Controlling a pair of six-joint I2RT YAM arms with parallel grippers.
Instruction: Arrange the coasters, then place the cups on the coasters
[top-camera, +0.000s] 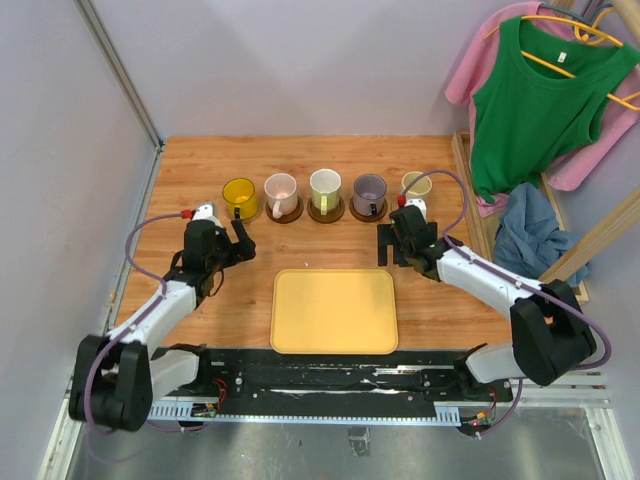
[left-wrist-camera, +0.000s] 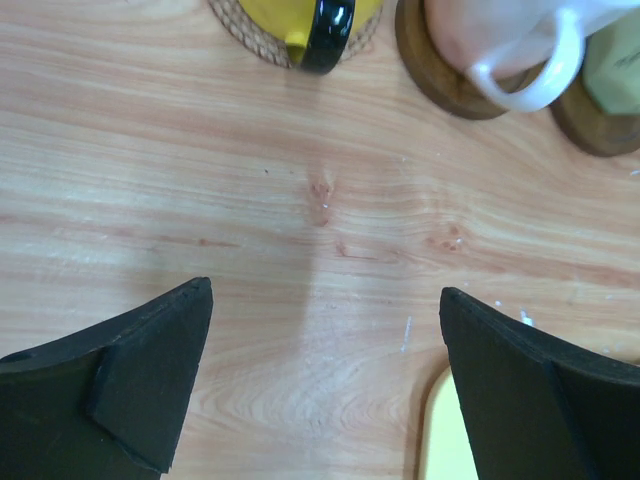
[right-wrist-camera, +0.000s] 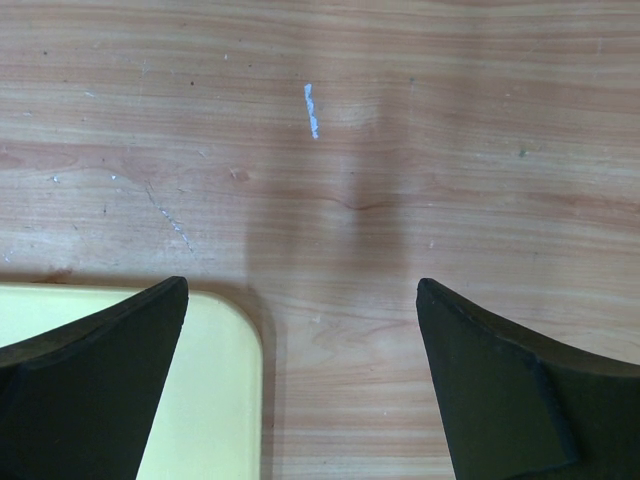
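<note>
Cups: you see five in one row at the far side of the table (top-camera: 190, 290), left to right: yellow cup (top-camera: 241, 197), pink cup (top-camera: 281, 192), green-white cup (top-camera: 325, 189), purple-grey cup (top-camera: 369, 193), cream-beige cup (top-camera: 417, 184).
Coasters: a dark coaster (top-camera: 285, 213) shows under each of the three middle cups. Under the yellow cup only a thin rim shows. Under the cream-beige cup you cannot tell.
Left wrist view: yellow, pink and green-white cups are cut off at the top edge; only lower parts and handles are visible.
Left gripper (top-camera: 228, 241): fingers (left-wrist-camera: 150, 380) spread wide, nothing between them, near the yellow cup but apart from it.
Right gripper (top-camera: 404, 250): fingers (right-wrist-camera: 90, 390) also wide apart and holding nothing, over bare table by the tray's far right corner.
Yellow tray (top-camera: 334, 310): between the arms; in the wrist views only a corner shows, the rest is mostly out of frame, partly behind a finger.
</note>
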